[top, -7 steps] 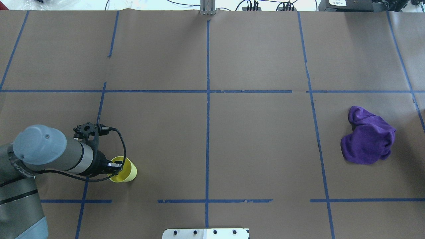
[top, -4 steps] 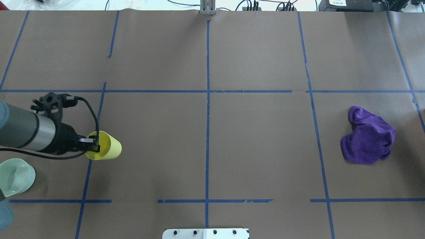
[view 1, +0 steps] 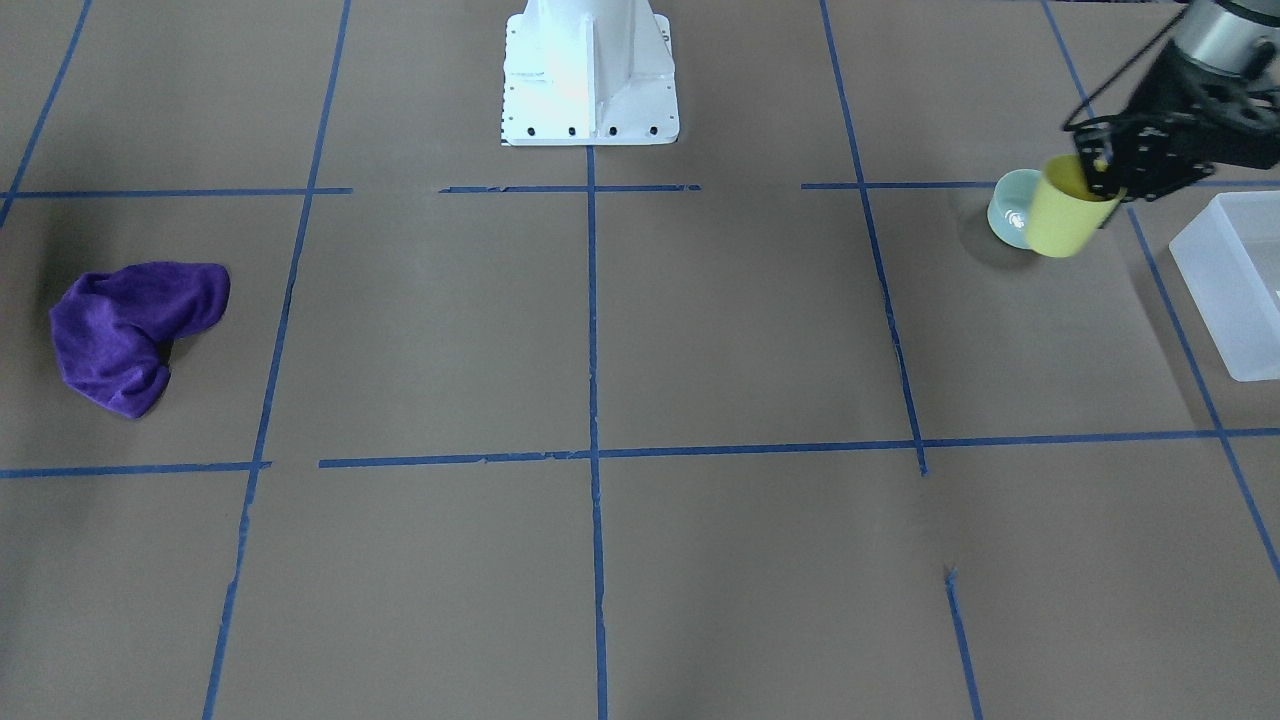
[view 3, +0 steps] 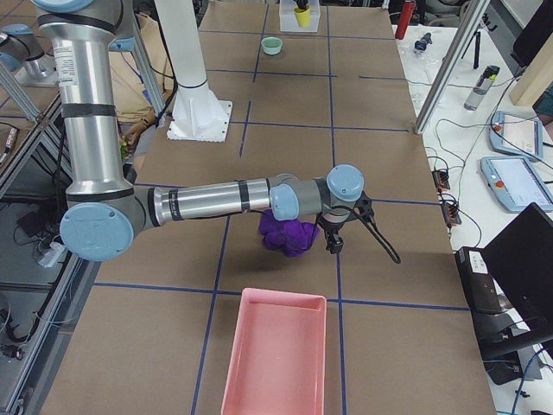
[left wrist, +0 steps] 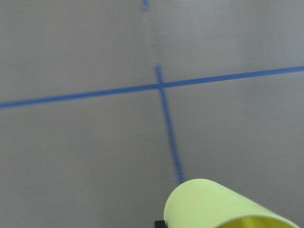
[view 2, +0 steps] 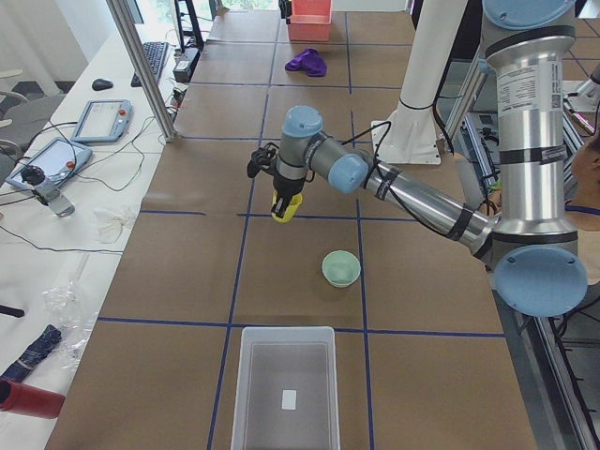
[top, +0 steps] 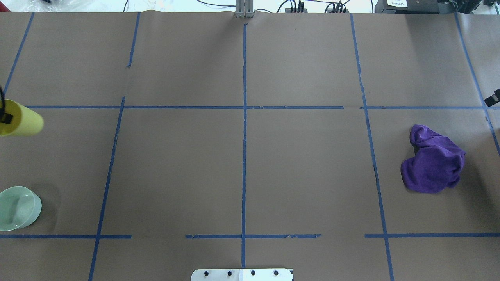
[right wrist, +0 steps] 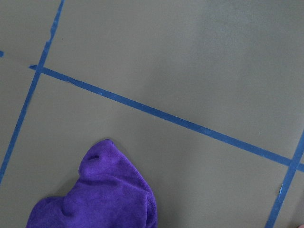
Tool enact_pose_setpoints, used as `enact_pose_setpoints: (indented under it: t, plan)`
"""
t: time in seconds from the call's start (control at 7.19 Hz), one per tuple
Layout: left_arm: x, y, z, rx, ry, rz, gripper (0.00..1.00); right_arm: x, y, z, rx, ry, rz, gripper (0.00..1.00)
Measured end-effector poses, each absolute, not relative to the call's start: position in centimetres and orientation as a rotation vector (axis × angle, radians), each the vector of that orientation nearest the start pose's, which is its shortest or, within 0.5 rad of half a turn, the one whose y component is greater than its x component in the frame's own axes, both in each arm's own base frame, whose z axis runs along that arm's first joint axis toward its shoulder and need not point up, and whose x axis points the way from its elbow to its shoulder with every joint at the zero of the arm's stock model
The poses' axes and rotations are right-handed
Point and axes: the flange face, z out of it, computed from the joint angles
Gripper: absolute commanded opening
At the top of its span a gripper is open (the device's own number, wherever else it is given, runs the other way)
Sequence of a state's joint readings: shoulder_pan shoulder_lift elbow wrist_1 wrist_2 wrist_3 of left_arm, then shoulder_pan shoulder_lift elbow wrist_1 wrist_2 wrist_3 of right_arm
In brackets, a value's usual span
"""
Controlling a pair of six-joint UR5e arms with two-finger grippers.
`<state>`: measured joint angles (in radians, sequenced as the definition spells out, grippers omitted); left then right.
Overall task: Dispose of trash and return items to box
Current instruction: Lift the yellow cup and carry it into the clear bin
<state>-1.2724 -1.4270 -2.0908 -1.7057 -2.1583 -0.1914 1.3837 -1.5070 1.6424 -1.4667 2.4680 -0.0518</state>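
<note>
Overhead: the cup (top: 21, 120) is at the 9 o'clock edge, lifted off the table (top: 175, 156), with the left gripper (view 1: 1103, 165) clenched on its rim. The bowl (top: 17, 207) sits at the cup's 6 o'clock, and the box (view 1: 1235, 290) stands apart from both. At 3 o'clock the right gripper (view 3: 333, 244) is near the cloth (top: 433, 160); cannot tell its jaw state.

Yellow cup (view 1: 1062, 220) aloft, tilted; mint bowl (top: 17, 207) upright; frosted box (view 1: 1212, 300) near.

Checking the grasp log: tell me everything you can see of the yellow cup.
The yellow cup is a small, plain, opaque tumbler, plastic by its look, narrowing toward the base. The left gripper pinches its rim, one finger inside. It hangs tilted, apparently clear of the table, with nothing else touching it; the mint bowl sits apart from it.
</note>
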Motion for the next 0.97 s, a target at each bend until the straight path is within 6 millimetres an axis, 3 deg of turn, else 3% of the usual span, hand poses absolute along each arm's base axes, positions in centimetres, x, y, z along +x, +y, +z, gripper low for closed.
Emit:
enact_pose_setpoints:
  t: [0.14, 0.42, 0.56, 0.7, 0.84, 0.97]
  plan:
    - [-0.4, -44.6, 52.2, 0.345, 0.612, 0.322, 0.0, -4.4, -52.7, 57.1, 0.17, -0.912, -0.334, 1.0]
    - [-9.2, -46.8, 63.7, 0.3, 0.559, 0.414, 0.0, -4.4, -52.6, 57.0, 0.174, -0.917, -0.338, 1.0]
    - [-11.2, -47.2, 69.0, 0.256, 0.596, 0.41, 0.0, -4.5, -52.5, 57.1, 0.174, -0.918, -0.339, 1.0]
    - [-11.4, -46.8, 73.7, 0.224, 0.682, 0.388, 0.0, -4.5, -52.5, 57.1, 0.174, -0.919, -0.341, 1.0]
    - [-10.9, -46.1, 76.8, 0.204, 0.765, 0.36, 0.0, -4.5, -52.4, 57.2, 0.173, -0.919, -0.342, 1.0]
    - [-9.6, -45.7, 78.5, 0.174, 0.828, 0.335, 0.0, -4.5, -52.4, 57.4, 0.169, -0.918, -0.343, 1.0]
